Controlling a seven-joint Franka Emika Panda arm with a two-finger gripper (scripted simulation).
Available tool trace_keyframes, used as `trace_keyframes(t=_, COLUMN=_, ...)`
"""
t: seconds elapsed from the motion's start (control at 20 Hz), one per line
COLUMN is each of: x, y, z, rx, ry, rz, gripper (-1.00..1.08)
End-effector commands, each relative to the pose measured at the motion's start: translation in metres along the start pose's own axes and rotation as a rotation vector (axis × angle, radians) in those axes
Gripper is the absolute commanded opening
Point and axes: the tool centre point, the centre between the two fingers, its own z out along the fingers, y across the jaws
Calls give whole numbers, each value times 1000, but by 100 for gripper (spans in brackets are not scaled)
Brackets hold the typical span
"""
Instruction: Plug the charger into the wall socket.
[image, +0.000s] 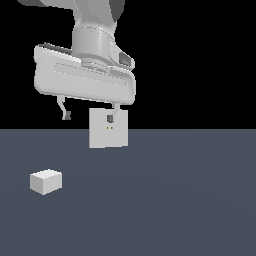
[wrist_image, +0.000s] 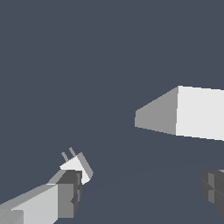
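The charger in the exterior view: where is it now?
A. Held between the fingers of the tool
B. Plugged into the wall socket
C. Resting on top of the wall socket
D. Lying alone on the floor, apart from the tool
D: the charger lies alone on the floor, low toward the exterior view's left, while the open tool hangs above, in front of the wall socket.

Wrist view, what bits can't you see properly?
The small white box-shaped charger: wrist view, partly behind a grey gripper finger.
The flat white square wall socket: wrist view, cut off by the picture's edge.
Charger's prongs: exterior view, too small to see.
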Motion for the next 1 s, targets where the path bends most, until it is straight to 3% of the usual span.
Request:
trace_keyframes(t=0.0, x=-3, y=-13, z=9, rx=5, ry=10, rz=-83, gripper=100)
trace_keyframes(t=0.5, x=-23, y=-56, z=41, rx=25, ry=43, rz=-383, gripper=100)
trace_keyframes(t=0.95, x=-38, y=-75, z=58, rx=35, ry=58, rz=-533, gripper=100)
